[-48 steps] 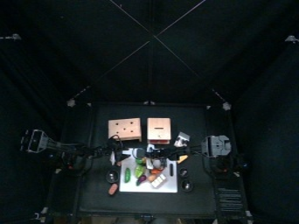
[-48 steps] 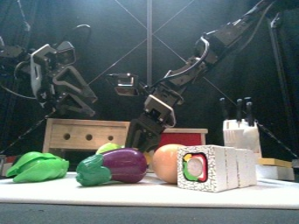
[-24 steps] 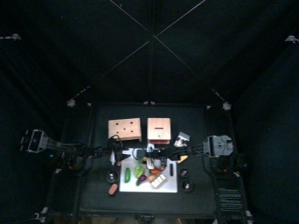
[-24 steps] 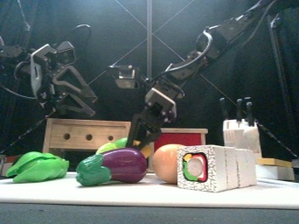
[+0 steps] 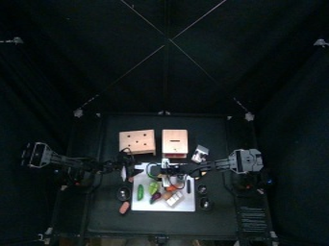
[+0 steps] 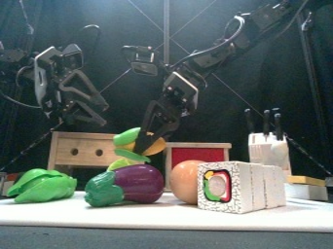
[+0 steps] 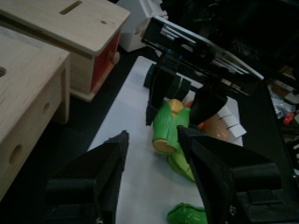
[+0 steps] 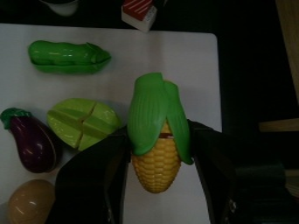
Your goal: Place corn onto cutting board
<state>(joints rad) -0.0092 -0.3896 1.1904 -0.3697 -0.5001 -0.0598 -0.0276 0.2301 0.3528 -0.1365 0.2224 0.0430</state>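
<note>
Two black jaws of the right gripper (image 8: pixel 160 166) clamp the corn (image 8: pixel 159 140) in the right wrist view, a yellow cob wrapped in a green husk, held above the white cutting board (image 8: pixel 205 52). From the front, the corn (image 6: pixel 135 143) hangs in the air above the purple eggplant (image 6: pixel 134 183). Off to the side, the left gripper (image 7: pixel 158 157) hovers with jaws apart, and its wrist view shows the corn (image 7: pixel 173 127) pinched over the board.
</note>
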